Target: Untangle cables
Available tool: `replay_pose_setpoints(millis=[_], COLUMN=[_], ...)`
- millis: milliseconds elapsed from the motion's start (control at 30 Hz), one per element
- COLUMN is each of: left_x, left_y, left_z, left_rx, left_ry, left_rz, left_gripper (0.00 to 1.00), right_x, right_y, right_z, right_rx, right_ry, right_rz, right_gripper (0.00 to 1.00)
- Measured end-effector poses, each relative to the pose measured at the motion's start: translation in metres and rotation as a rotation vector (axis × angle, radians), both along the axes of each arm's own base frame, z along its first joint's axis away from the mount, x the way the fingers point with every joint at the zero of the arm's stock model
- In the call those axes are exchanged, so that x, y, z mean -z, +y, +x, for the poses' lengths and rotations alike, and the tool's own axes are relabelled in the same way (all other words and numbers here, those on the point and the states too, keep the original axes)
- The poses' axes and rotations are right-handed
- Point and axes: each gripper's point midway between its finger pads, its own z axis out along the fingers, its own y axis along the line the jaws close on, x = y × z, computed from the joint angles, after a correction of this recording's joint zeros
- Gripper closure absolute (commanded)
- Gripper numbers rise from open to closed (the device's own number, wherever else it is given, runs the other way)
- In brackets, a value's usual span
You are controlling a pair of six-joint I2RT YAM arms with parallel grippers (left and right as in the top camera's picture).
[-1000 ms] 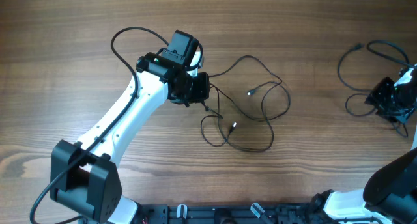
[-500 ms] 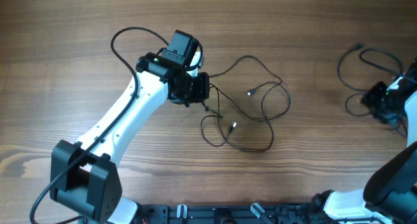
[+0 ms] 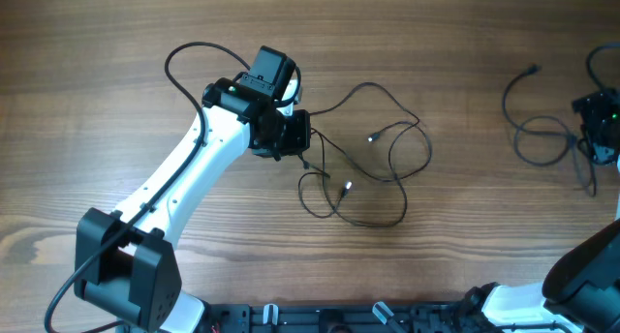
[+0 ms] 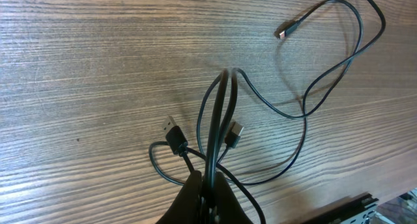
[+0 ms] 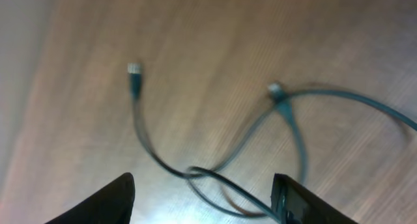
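Now working cables (image 4: 221,113) on tabletop (image 3: 116,43).
Pinches some in left pincer (image 4: 210,196); holds right pincer (image 5: 205,198) spread over another.

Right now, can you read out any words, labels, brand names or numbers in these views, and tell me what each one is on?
There is no readable text in any view.
The left arm shows a small green light but no legible print.
The cables and their plugs carry no visible marking.
The table is plain wood grain.
The right wrist view is too blurred to read anything.
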Motion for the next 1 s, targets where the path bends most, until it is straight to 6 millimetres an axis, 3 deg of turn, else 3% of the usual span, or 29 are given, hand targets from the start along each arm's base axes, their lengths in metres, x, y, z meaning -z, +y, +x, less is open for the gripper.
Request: replay_pose_setpoints(millis=[133,333,567,633,800,900,1000], left_x=[0.000,0.000,-0.001,-0.001,-0.001,-0.001,-0.001], left_y=[0.000,0.000,-0.001,-0.001,-0.001,-0.001,-0.001], left_z=[0.000,0.001,0.002,0.002,0.002,0.002,0.002], left_rx=[0.000,0.000,0.000,0.000,0.000,0.000,0.000], left_ry=[0.000,-0.004,-0.010,-0.010,-0.010,-0.010,-0.009], left_rz=[0.000,-0.002,-0.005,-0.005,-0.005,-0.005,-0.004], left_gripper=[0.96,0.96,0.96,0.96,0.96,0.96,0.96], right_x=[0.012,0.026,0.081,0.096,0.084,0.054,0.027], right_y=[-0.003,0.006,0.036,0.046,0.057,0.075,0.090], right_z=[-0.023,-0.045,-0.080,-0.086,-0.046,-0.003,0.020], right_rx=[0.039,-0.025,-0.086,-0.095,-0.176,-0.299,-0.365], right_ry=[0.116,0.239,0.341,0.344,0.130,-0.126,-0.297], right_rz=[-0.022,-0.025,0.052,0.083,0.138,0.207,0.291], right_gripper=[0.20,0.22,0.53,0.57,0.59,0.59,0.52])
